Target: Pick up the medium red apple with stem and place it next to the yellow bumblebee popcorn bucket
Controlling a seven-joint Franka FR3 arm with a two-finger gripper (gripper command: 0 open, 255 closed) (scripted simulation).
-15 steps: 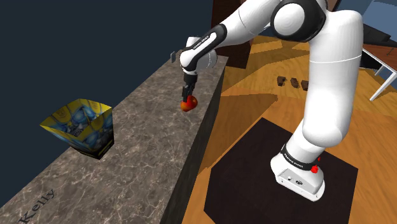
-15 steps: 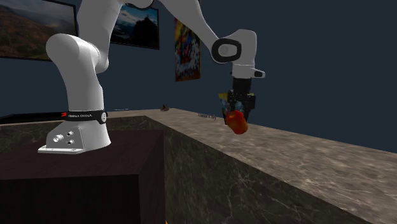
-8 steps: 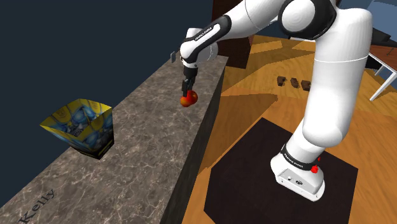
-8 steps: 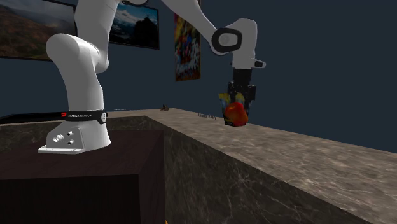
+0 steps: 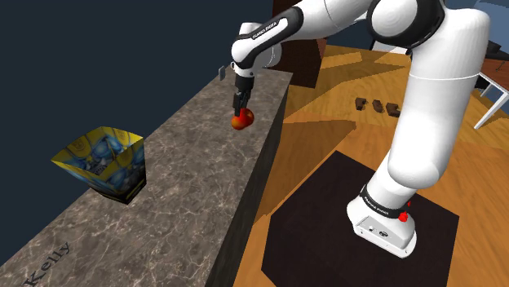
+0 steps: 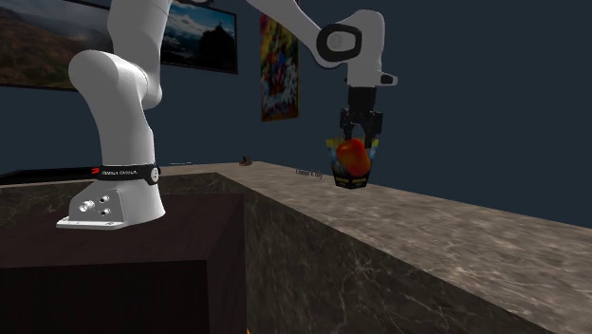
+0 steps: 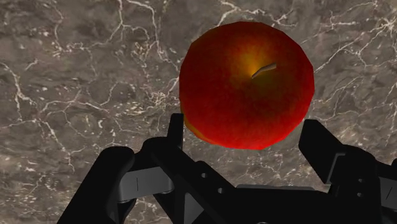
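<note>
Apple (image 7: 247,83) higher now, within the claw (image 7: 245,128).

a long counter (image 5: 188,163) of dark grey marble with pale veins runs along a dark blue wall (image 5: 98,57). near the counter's end at the shoulder view's lower left, the word "kelly" (image 5: 49,262) is written on the surface. beside the counter lies a wooden floor (image 5: 326,122), and on it, far back, stand three small dark objects (image 5: 375,104) in a row. a white frame (image 5: 492,94) leans in at the right edge. in the second exterior view the wall carries a landscape picture (image 6: 47,43), a second framed picture (image 6: 204,38) and a colourful poster (image 6: 279,66).
</note>
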